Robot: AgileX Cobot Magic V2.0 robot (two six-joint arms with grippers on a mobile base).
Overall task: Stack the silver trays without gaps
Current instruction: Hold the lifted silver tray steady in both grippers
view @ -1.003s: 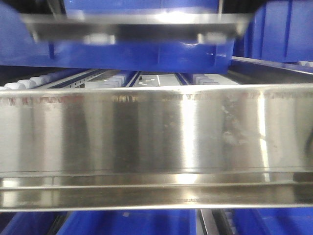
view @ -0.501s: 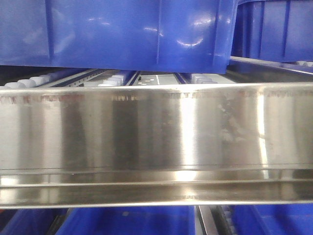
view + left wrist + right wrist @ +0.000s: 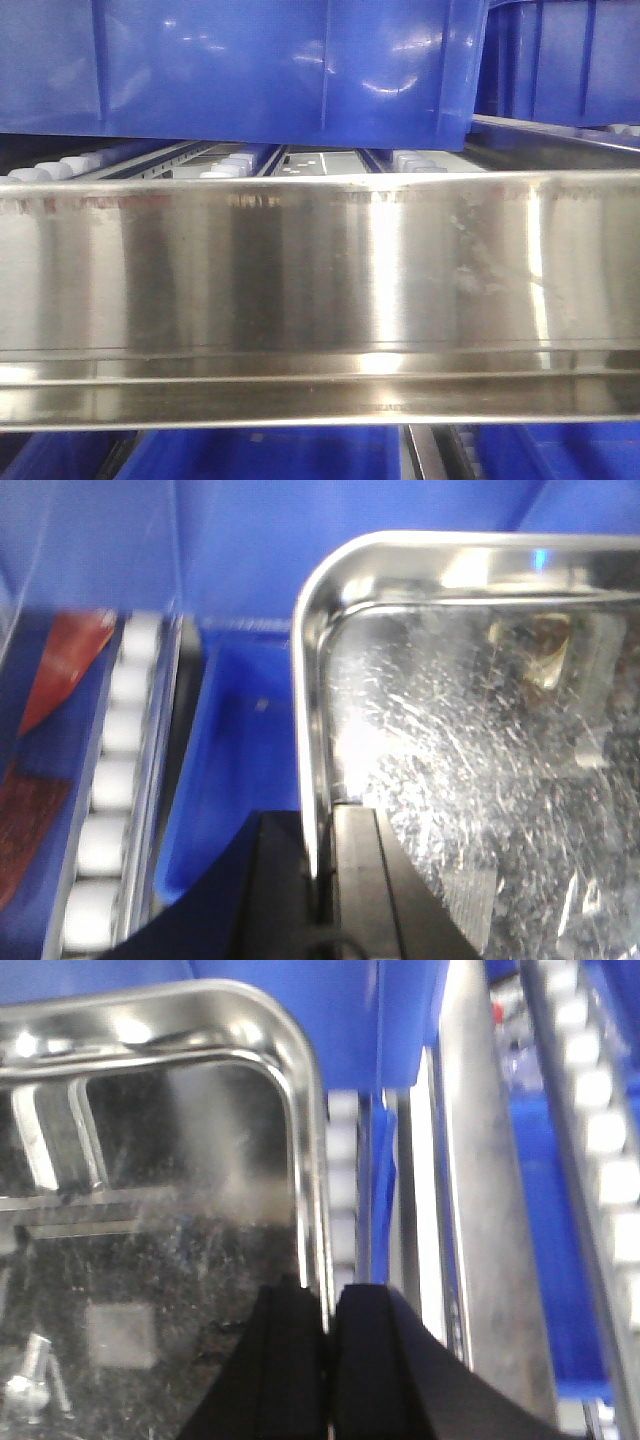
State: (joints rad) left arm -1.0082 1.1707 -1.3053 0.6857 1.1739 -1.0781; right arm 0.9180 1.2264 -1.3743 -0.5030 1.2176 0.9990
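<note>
Left wrist view, nearest first: left gripper (image 3: 322, 830) clamped across the side rim of a scratched silver tray (image 3: 480, 780), one black finger outside the rim, one inside. Farther off, the tray's rounded corner over a blue bin (image 3: 240, 760), with white rollers (image 3: 110, 780) to the left. Right wrist view: right gripper (image 3: 328, 1305) pinching the opposite rim the same way. Front view: silver tray's side (image 3: 320, 300) close up, deep blue bins (image 3: 270, 70) behind.

1. We see a deep blue bin (image 3: 270, 70) above, its glossy wall catching soft glints of light.
2. We see a silver tray's side (image 3: 320, 280) spanning the front view.
3. We see white rollers (image 3: 110, 785) lining a track.
</note>
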